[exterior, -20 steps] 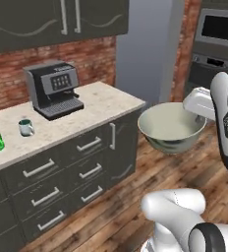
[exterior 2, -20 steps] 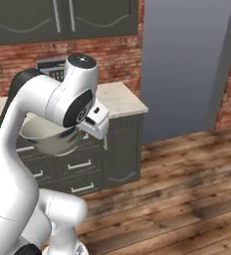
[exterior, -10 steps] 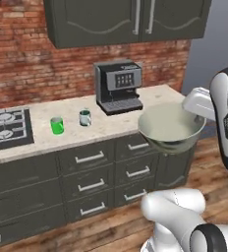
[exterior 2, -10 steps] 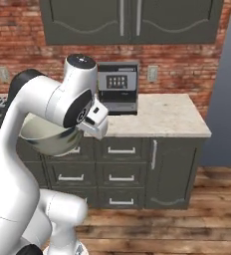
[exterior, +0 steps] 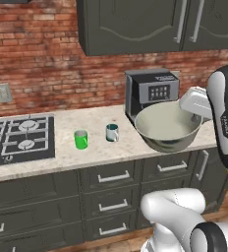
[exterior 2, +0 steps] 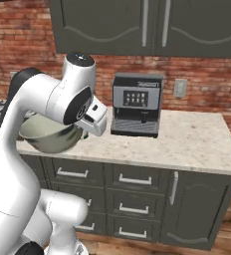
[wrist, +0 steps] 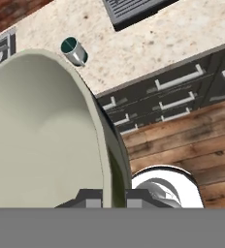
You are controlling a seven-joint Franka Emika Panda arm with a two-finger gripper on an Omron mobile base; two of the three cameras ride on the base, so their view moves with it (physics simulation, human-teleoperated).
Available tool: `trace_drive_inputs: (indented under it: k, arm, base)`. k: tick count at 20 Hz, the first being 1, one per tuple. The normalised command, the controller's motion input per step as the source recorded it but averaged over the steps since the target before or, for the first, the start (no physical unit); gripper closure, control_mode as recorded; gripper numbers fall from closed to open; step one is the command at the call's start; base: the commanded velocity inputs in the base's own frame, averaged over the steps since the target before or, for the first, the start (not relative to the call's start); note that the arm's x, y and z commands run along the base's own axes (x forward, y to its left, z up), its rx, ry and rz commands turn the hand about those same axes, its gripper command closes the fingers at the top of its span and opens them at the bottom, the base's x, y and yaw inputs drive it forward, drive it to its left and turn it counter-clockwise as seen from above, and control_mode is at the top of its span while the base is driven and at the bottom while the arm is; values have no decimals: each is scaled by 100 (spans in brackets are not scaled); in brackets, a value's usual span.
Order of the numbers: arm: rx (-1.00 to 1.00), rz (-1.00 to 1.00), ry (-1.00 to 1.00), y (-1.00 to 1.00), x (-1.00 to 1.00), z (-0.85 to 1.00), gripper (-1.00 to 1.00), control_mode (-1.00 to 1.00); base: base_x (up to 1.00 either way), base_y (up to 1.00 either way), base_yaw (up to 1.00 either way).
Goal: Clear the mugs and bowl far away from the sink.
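The pale grey-beige bowl (exterior: pixel 165 129) hangs in the air over the counter's front edge, just ahead of the coffee machine. My gripper (exterior: pixel 194 117) is shut on its right rim. From the right base view the bowl (exterior 2: pixel 49 135) sits left of my gripper (exterior 2: pixel 81 132). The hand view has the bowl (wrist: pixel 37 135) close up, its rim pinched in my gripper (wrist: pixel 112 198). A silvery mug with a teal inside (exterior: pixel 112 132) and a green mug (exterior: pixel 80 139) stand side by side on the counter, left of the bowl. The silvery mug (wrist: pixel 74 51) lies beyond the bowl's rim. The sink is out of view.
A black coffee machine (exterior: pixel 153 93) stands at the back of the counter (exterior 2: pixel 197 144) against the brick wall. A gas stovetop (exterior: pixel 17 140) lies at the left. Drawers run below the counter, dark cabinets above, and bare counter stretches right of the coffee machine.
The whole scene has slid as the base moved: the mugs, the stovetop and the coffee machine have shifted across both views. The bowl stays in my gripper, unchanged.
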Motion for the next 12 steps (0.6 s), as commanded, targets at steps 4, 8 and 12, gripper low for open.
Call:
trace_drive_inputs:
  k: [4, 8, 12]
  arm:
    - [0, 0, 0, 0, 0, 0, 100, 100]
    - [0, 0, 0, 0, 0, 0, 100, 100]
    - [0, 0, 0, 0, 0, 0, 100, 100]
  base:
    - [63, -31, 12]
    - [52, -46, 2]
    - [24, -51, 0]
